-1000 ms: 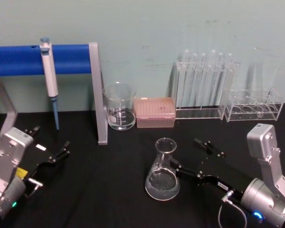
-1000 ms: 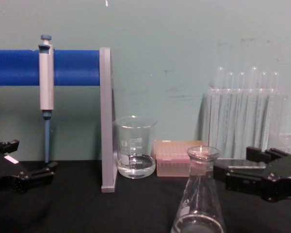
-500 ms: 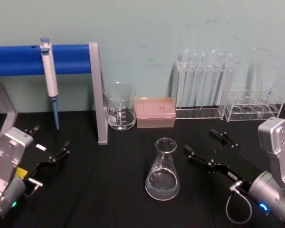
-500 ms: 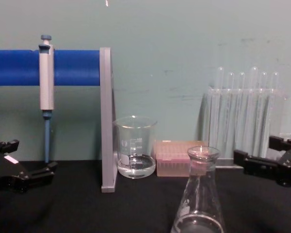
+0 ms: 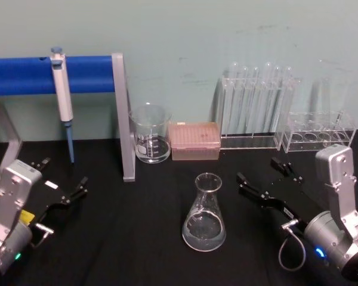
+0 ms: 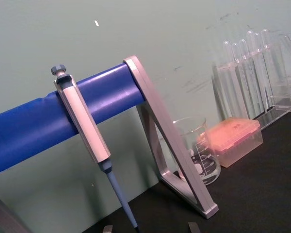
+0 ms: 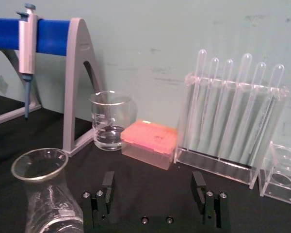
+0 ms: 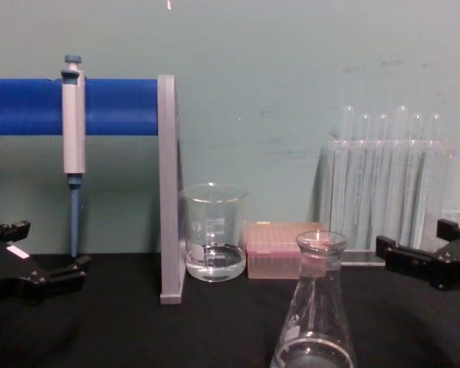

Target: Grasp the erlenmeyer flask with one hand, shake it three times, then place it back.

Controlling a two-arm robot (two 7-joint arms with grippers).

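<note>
The erlenmeyer flask (image 5: pixel 204 214) stands upright on the black table, near the front centre, with a little clear liquid in it. It also rises at the bottom of the chest view (image 8: pixel 316 322) and sits at one lower corner of the right wrist view (image 7: pixel 46 194). My right gripper (image 5: pixel 258 170) is open to the right of the flask, a short gap away, with nothing between its fingers (image 7: pixel 106 187). Low at the right edge of the chest view it shows again (image 8: pixel 414 245). My left gripper (image 5: pixel 64 173) rests open at the far left, away from the flask.
Along the back wall stand a glass beaker (image 5: pixel 150 140), a pink tip box (image 5: pixel 194 141), a rack of tall test tubes (image 5: pixel 256 107) and a low clear rack (image 5: pixel 319 134). A pipette (image 5: pixel 62 89) hangs on the blue-barred stand (image 5: pixel 124 119) at the left.
My right gripper has drawn back to the right, away from the flask's neck, and stays open. The flask and the left arm have not moved.
</note>
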